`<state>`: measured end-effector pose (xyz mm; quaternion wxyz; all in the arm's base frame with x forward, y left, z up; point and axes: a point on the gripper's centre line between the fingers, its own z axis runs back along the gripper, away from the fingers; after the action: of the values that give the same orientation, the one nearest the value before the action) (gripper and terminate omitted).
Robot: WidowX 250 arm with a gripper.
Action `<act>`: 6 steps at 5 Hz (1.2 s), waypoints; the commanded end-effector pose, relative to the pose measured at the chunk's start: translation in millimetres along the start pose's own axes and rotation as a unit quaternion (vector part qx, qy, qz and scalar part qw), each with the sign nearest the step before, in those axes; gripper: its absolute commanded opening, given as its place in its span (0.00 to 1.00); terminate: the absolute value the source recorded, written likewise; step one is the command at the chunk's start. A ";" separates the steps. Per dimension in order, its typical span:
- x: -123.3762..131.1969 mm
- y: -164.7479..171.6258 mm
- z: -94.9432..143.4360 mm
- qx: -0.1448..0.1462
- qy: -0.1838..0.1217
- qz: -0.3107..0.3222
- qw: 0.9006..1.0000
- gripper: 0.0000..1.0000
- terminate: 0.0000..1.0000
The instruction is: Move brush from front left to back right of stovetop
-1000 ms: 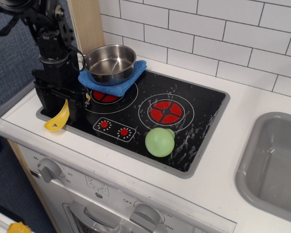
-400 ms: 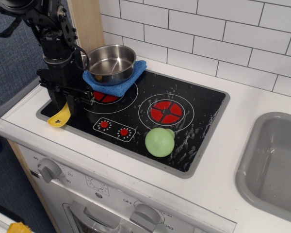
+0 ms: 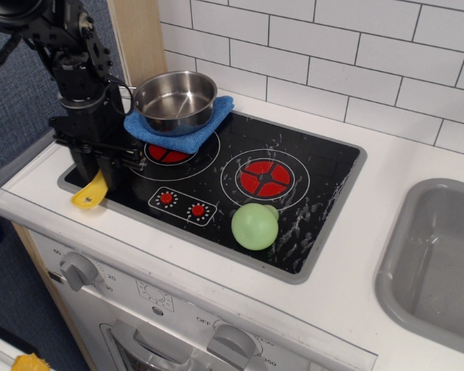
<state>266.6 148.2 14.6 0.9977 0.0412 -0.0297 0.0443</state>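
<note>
backdrop: white tile wall, white counter point(image 3: 387, 178)
stovetop point(image 3: 309, 185): centre of frame
brush point(image 3: 90, 193): left edge of frame, at stovetop's left corner
gripper point(image 3: 100, 171): clamped on brush, handle end sticking out below
ball point(image 3: 255, 226): lower centre
pot point(image 3: 175, 100): upper left on cloth point(image 3: 187, 136)

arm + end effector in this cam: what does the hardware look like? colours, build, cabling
All black. The arm is a chain of blocky, angular segments with visible joints and bracket-like parts, matte to slightly glossy. A thin black cable loops out beside its upper part at the picture's left edge. The end effector is a boxy black housing. No markings or labels are legible at this resolution.
</note>
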 end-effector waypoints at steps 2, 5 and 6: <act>63.7 -118.0 115.7 0.002 -0.050 -0.008 0.999 0.00 0.00; 107.2 -190.2 56.0 -0.042 -0.052 0.006 0.998 0.00 0.00; 112.0 -196.0 32.7 -0.056 -0.049 -0.010 0.997 0.00 0.00</act>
<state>387.3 -40.1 17.9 0.9979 -0.0115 -0.0549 0.0314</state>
